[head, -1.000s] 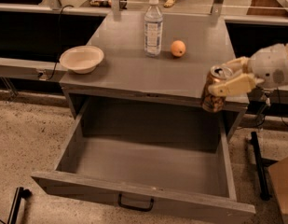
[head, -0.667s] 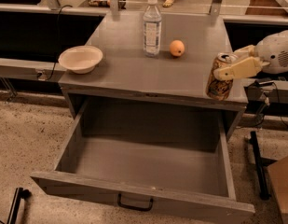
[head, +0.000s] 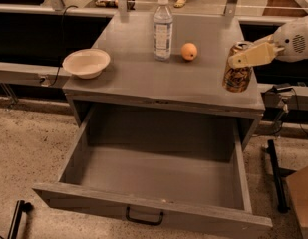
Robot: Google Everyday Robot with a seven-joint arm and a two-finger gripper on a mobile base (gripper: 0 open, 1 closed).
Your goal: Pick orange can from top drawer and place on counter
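Gripper (head: 239, 58) at the right front corner of the surface (head: 138, 81), clamped on the orange can (head: 236, 78). One pale finger (head: 253, 56) crosses the can's upper part on the near side, and its partner is hidden behind the can. The can is directly under the gripper, leaning a little, with its silver top just above the visible finger and its patterned orange-brown side below. Its base is at the level of the surface or a little above it, close to the right edge; whether it rests there or hangs just over it cannot be told.

From the gripper, the white rounded wrist housing (head: 295, 39) runs off to the right and leaves the view at the edge. To the gripper's left and slightly farther back lies a round orange fruit (head: 189, 51), apart from the can. Just beyond the fruit, farther left again, a clear water bottle (head: 163, 29) stands upright, taller than the can. Well to the left of the gripper, at the opposite edge of the surface, sits a pale bowl (head: 86, 62), its rim partly overhanging that edge.

Below and to the left of the gripper, the top drawer (head: 153, 202) is pulled far out toward the camera, its grey floor and walls open to view. A small black handle (head: 144, 217) sits on the front panel, well apart from the gripper and the can.
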